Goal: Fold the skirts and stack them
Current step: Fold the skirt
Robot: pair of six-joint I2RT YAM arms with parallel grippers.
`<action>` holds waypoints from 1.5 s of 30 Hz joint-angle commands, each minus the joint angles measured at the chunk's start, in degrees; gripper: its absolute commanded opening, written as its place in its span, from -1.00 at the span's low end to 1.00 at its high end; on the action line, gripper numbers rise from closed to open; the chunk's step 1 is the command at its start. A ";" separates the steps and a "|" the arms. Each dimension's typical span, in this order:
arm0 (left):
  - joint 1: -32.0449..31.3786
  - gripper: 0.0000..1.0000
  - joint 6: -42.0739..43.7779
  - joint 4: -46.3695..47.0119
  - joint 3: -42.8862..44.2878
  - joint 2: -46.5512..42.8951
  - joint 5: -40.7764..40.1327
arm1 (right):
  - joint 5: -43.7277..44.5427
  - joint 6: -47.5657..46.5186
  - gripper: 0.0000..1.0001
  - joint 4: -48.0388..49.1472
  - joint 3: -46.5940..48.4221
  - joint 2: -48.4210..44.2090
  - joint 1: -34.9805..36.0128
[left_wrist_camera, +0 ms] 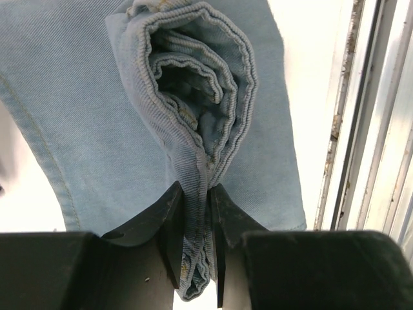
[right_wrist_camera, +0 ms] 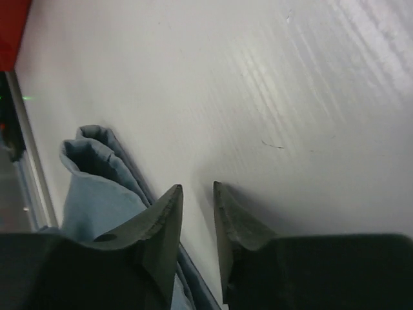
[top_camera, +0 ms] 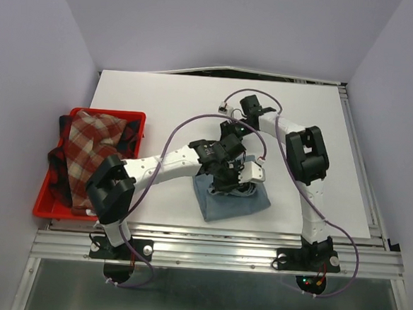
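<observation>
Jaws of the left gripper (left_wrist_camera: 195, 190) are clamped on a bunched, rolled edge of the light blue skirt (left_wrist_camera: 64, 97), the rest of which lies flat on the white table (top_camera: 160, 102) near its front edge. Close by, the right gripper (right_wrist_camera: 197, 188) has a narrow gap between its jaws with nothing in it, at the skirt's border. The check skirt (top_camera: 87, 143) lies heaped in the red tray (top_camera: 43, 206) at the table's left side.

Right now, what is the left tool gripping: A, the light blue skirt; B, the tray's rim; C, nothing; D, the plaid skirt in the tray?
A: the left tool pinches a bunched fold of the light blue skirt, as the left wrist view shows.
</observation>
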 commanded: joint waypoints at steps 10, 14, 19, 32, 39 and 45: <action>9.33 -0.92 1.72 0.08 9.55 8.54 2.53 | -5.16 -4.30 -0.56 -7.39 -2.42 5.34 0.13; 10.74 -0.84 1.99 -0.27 12.45 11.44 2.97 | -5.78 -4.83 -0.57 -8.36 -2.33 5.17 0.13; 11.53 -0.65 1.72 2.36 11.84 13.29 0.26 | -5.86 -5.18 -0.57 -8.71 -2.50 4.82 0.13; 12.24 -1.00 3.65 -4.40 20.71 11.80 0.51 | -7.18 -6.41 -0.63 -9.77 -4.61 4.55 0.13; 12.41 -0.96 4.89 -1.34 17.90 13.20 -1.68 | -7.36 -6.15 -0.64 -9.77 -4.26 4.46 0.13; 12.76 0.07 4.71 -0.18 16.49 14.08 -3.01 | -5.96 -5.80 -0.59 -9.85 -3.56 4.29 0.13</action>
